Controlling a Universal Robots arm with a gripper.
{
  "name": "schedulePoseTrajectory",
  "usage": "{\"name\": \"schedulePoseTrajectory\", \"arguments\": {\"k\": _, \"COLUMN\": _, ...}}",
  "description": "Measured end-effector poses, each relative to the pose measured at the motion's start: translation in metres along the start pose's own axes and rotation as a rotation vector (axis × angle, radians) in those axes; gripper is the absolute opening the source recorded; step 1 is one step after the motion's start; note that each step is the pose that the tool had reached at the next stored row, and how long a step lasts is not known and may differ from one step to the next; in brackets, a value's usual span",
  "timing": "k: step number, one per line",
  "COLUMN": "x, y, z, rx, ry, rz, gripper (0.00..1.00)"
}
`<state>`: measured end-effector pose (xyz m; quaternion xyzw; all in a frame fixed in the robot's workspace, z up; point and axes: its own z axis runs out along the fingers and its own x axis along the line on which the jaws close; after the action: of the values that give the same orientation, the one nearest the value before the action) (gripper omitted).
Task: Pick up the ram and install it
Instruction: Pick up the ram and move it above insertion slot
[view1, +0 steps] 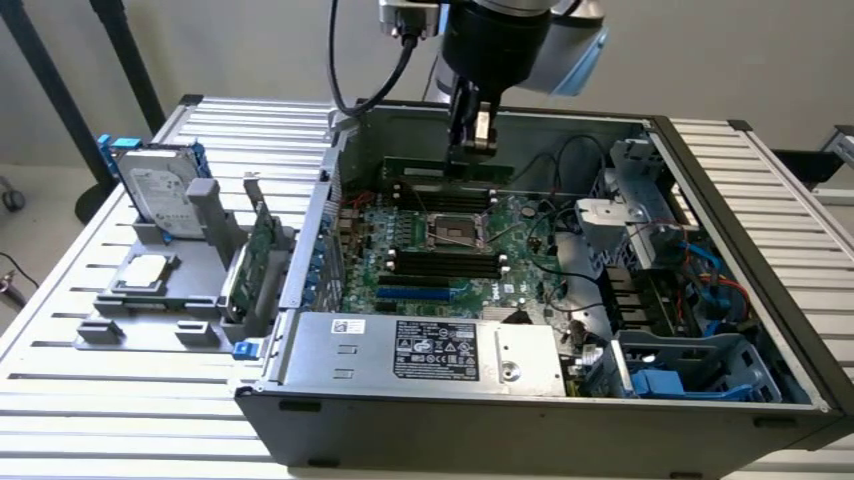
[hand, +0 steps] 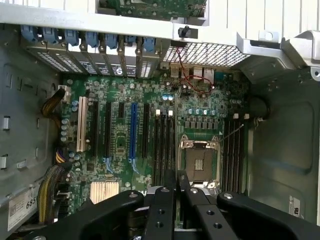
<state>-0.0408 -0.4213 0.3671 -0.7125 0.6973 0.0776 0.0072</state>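
Gripper (view1: 477, 150), clamped on what appears to be the ram (view1: 420, 170), holds it level above the motherboard (view1: 523, 278) inside the case (view1: 400, 420).

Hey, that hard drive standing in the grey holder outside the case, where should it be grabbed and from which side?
Probably its top edge, from above, the claw pinching the flat front and back faces. The hard drive stands upright in the grey holder, its lower end seated there and blue rails on its sides, leaving the top free.
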Motion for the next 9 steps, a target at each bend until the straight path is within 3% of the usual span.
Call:
{"name": "schedulePoseTrajectory", "arguments": {"k": 1, "x": -0.0011, "y": -0.0001, "z": 0.0003, "rx": 0.0046, "ry": 0.0093, "rz": 0.001, "gripper": 0.14}}
{"name": "schedulePoseTrajectory", "arguments": {"k": 3, "x": -0.0019, "y": -0.0002, "z": 0.0016, "rx": 0.0138, "ry": 0.0164, "rz": 0.001, "gripper": 0.14}}
{"name": "schedulePoseTrajectory", "arguments": {"k": 5, "x": -0.0017, "y": -0.0004, "z": 0.0035, "rx": 0.0217, "ry": 0.0171, "rz": 0.003, "gripper": 0.14}}
{"name": "schedulePoseTrajectory", "arguments": {"k": 9, "x": -0.0014, "y": -0.0008, "z": 0.0073, "rx": 0.0315, "ry": 0.0152, "rz": 0.028, "gripper": 0.14}}
